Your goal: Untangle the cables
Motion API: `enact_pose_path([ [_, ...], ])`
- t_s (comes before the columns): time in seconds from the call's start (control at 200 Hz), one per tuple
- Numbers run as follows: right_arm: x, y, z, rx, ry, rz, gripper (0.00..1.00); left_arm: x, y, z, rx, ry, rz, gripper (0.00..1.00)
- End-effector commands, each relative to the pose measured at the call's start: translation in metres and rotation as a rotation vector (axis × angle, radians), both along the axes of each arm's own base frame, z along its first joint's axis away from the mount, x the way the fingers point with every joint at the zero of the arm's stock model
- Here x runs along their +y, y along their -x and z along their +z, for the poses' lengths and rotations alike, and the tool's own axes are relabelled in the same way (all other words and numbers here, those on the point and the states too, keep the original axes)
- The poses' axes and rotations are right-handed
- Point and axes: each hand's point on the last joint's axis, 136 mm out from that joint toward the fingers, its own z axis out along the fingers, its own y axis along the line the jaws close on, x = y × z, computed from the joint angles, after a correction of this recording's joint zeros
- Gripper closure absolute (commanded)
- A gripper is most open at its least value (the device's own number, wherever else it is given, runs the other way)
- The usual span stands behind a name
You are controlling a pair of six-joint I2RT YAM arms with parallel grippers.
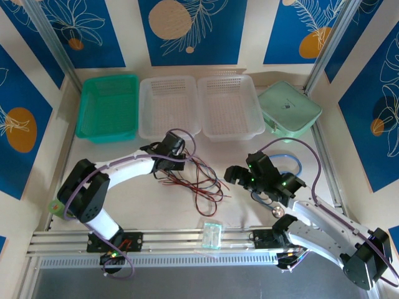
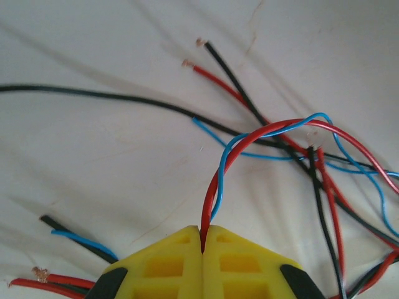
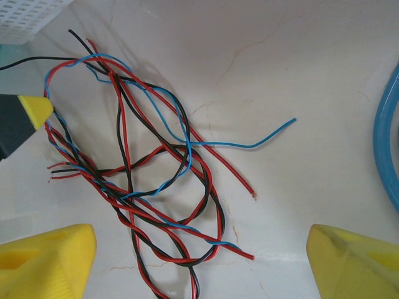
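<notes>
The cables (image 1: 198,182) are thin red, black and blue wires lying in a loose tangle on the white table between the two arms. In the left wrist view my left gripper (image 2: 202,232) is shut on a red wire twisted with a blue one, which arch up out of the yellow jaws toward the cables (image 2: 268,128). It sits at the tangle's left edge (image 1: 167,163). My right gripper (image 1: 234,175) is open just right of the pile. Its yellow fingers (image 3: 50,261) stand wide apart over the cables (image 3: 156,187) with nothing between them. The left gripper's yellow fingertip (image 3: 34,109) touches the tangle's far loop.
A green basket (image 1: 107,107), two white baskets (image 1: 169,106) (image 1: 229,106) and a mint lidded box (image 1: 290,109) line the back. A light-blue tube (image 1: 293,163) (image 3: 386,143) with a metal disc (image 1: 277,210) lies under the right arm. A small clear box (image 1: 212,235) sits at the front rail.
</notes>
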Motion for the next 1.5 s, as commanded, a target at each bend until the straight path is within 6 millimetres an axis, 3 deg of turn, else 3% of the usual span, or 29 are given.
enact_pose_path([
  [0.0,-0.001,0.006,-0.002,0.009,-0.004,0.026,0.12,-0.006,-0.002,0.026,-0.035,0.006,-0.018,1.00],
  [0.275,-0.004,0.006,0.004,-0.026,-0.028,0.015,0.09,-0.030,-0.002,0.112,-0.147,0.114,-0.095,1.00],
  [0.765,0.007,-0.010,0.040,-0.105,-0.135,0.022,0.08,-0.037,0.001,0.237,-0.359,0.249,-0.183,1.00],
  [0.885,0.011,-0.014,0.056,-0.132,-0.181,0.021,0.09,-0.035,0.003,0.263,-0.405,0.260,-0.201,1.00],
  [1.016,0.012,-0.020,0.081,-0.177,-0.227,0.025,0.08,-0.033,0.005,0.287,-0.448,0.268,-0.214,1.00],
  [1.196,0.003,-0.029,0.134,-0.252,-0.339,-0.002,0.08,-0.033,0.004,0.313,-0.505,0.275,-0.232,1.00],
  [1.401,-0.002,-0.040,0.179,-0.314,-0.478,-0.058,0.12,-0.030,0.004,0.321,-0.530,0.275,-0.229,1.00],
  [1.496,-0.001,-0.047,0.194,-0.412,-0.415,0.004,0.17,-0.031,0.005,0.321,-0.522,0.284,-0.231,1.00],
])
